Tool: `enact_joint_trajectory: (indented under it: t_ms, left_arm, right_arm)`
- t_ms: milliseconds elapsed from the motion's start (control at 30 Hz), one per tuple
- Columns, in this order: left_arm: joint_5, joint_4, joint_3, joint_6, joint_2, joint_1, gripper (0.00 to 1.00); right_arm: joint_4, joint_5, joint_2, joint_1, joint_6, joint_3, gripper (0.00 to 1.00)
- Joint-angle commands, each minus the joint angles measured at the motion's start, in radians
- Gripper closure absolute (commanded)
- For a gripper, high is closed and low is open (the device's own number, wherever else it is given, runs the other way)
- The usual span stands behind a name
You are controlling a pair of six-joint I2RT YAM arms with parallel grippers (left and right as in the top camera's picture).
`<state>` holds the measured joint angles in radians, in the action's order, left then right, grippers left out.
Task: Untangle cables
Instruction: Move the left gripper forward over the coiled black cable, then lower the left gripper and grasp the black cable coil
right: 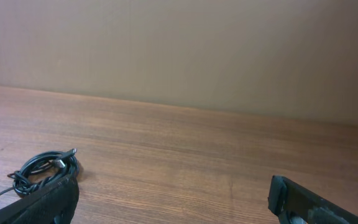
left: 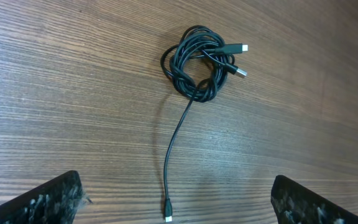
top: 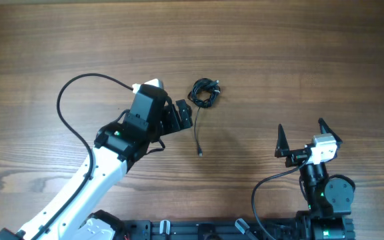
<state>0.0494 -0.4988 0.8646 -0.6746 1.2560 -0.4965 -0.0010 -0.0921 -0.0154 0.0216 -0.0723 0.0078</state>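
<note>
Left hand (left: 176,190): jaws spread wide, nothing between them, touching nothing. It hovers above the worktop (left: 55,93), just on the near-left side of the cable (top: 205,92).

Right hand (top: 301,135): also released and empty, parked at the near right, well apart from the cable. Its wrist view catches the bundle only low at the left edge.

Cable: black, mostly wound into a small tight coil (left: 196,65) near the middle of the worktop. Two plugs (left: 240,60) stick out on the coil's right side. One loose tail (left: 174,140) runs straight from the coil toward the near edge. In the left wrist view its white tip lies between the open fingers.

Step in hand (judgement): approach before the first grasp. The coil looks fully wound, so untangling has hardly begun.

Next move (judgement): lower the left hand and close on the tail near its tip, or on an outer loop. The strand is thin and flat on the wood, so the fingers must come right down to the surface. Pulling with one hand would likely drag the whole coil. The right hand probably has to come over and pin it.
</note>
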Motion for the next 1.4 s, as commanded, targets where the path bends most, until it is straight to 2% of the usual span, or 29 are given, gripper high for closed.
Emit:
enact_joint_trajectory:
  t_ms: [0, 400, 667, 1367]
  left_arm:
    - [-0.014, 0.014, 0.023, -0.035, 0.043, -0.004, 0.00]
    - [-0.014, 0.071, 0.023, -0.045, 0.135, -0.003, 0.00]
    - [-0.013, 0.126, 0.023, -0.046, 0.135, -0.004, 0.00]
    - [-0.014, 0.129, 0.023, -0.090, 0.137, -0.005, 0.00]
  right_arm:
    - [0.004, 0.013, 0.012, -0.002, -0.006, -0.002, 0.00]
    - [0.004, 0.013, 0.012, -0.002, -0.006, -0.002, 0.00]
    - [0.004, 0.013, 0.012, -0.002, -0.006, -0.002, 0.00]
    - [0.004, 0.013, 0.012, -0.002, -0.006, -0.002, 0.00]
